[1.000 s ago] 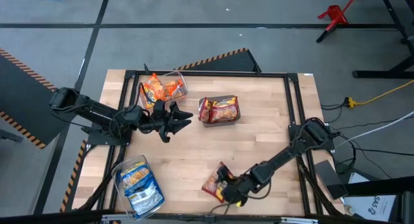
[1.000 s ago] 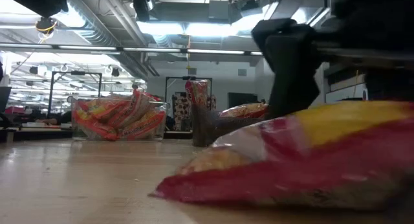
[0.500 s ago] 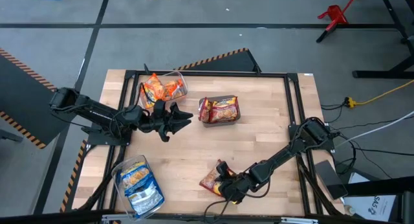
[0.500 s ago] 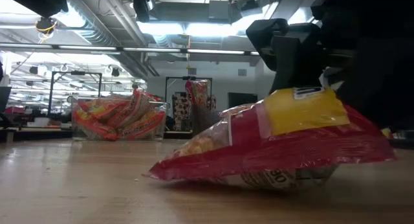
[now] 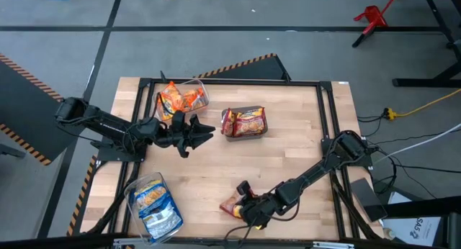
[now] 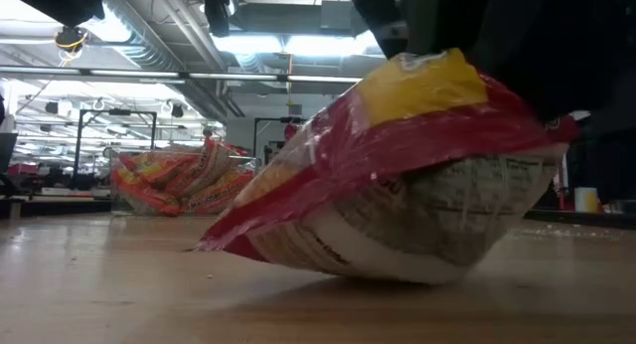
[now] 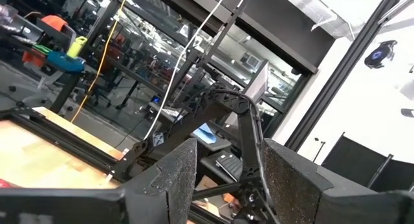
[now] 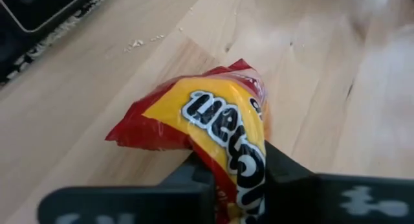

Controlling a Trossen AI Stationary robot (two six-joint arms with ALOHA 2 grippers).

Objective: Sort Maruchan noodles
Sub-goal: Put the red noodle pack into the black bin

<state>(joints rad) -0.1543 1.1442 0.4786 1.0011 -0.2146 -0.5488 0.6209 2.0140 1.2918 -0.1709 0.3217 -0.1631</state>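
Observation:
A red-and-yellow Maruchan noodle packet (image 5: 232, 204) sits near the table's front edge, right of centre, and fills the low view (image 6: 397, 175). My right gripper (image 5: 250, 208) is shut on it. My left gripper (image 5: 200, 130) stands open in the air at mid-left, between the bins, with nothing between its fingers (image 7: 178, 179). Other noodle packets lie in three bins: orange ones (image 5: 180, 98), red ones (image 5: 243, 121) and blue-and-white ones (image 5: 153, 206). My right gripper pinches the packet's end nearest the arm (image 8: 236, 169) between its two fingers (image 8: 284, 172), the crinkly wrapper bunched in the gap. The fingers come slanting down from the table's right. The packet is tilted, held end up, and its underside (image 6: 378, 272) seems to touch the table.
The bin of orange packets stands at the far left of the tabletop, the bin of red ones at far centre, the bin of blue-and-white ones at the near left corner. A black frame rail (image 5: 328, 119) runs along the table's edges. Bare wood (image 5: 288, 155) lies between the arms.
My right gripper has shut on the red packet and has gone a little toward the table's left edge. The packet's held end has risen, so the packet has tipped from lying flat to tilted, and it has slid slightly left.

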